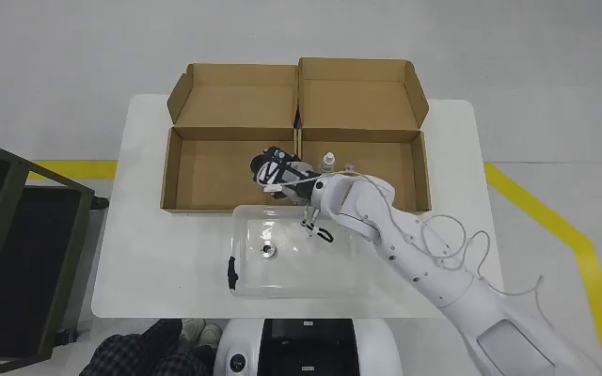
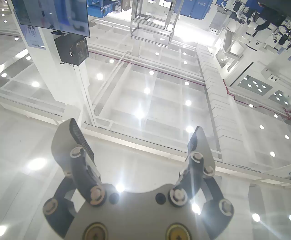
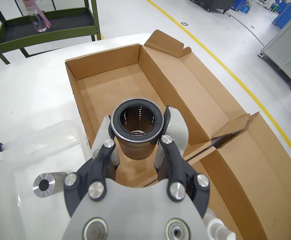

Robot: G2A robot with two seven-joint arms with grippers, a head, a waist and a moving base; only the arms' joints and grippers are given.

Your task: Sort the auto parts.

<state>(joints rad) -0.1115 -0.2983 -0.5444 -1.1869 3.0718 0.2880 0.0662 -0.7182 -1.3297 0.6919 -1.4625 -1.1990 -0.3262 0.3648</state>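
"Right wrist view first: what has the right gripper (image 3: 138,118) got?"

"A bearing (image 3: 136,146), a short dark cylinder with a black rim and rows of small balls down its bore. Both fingers (image 3: 177,129) pinch it from either side, with the open end facing the camera."

"Where is that over the table (image 1: 451,141)?"

"By the top view, close to the centre, a little towards 11 o'clock, above the left box (image 1: 212,179), at the end of it nearest the right box (image 1: 400,164). The bearing is held above the cardboard floor, not resting on it."

"And the boxes themselves?"

"Brown cardboard, lids folded back towards 12 o'clock, side by side and touching. The left one lies at 11, the right one at 1. A small white part (image 1: 329,158) stands in the right box, near the shared wall."

"Anything at 6 o'clock?"

"A clear bin (image 1: 310,273), its far edge just beside the boxes' near walls. One metal sleeve (image 1: 270,250) sits in it, a silver cylinder with a hole through its middle."

"And the left gripper (image 2: 135,126)?"

"The left wrist view has it pointing up at the ceiling (image 2: 159,91), fingers spread wide apart."

"Off the table?"

"A green cart (image 1: 38,273) at 9 o'clock, well apart from the boxes, with a pink bottle (image 3: 37,18) on its shelf."
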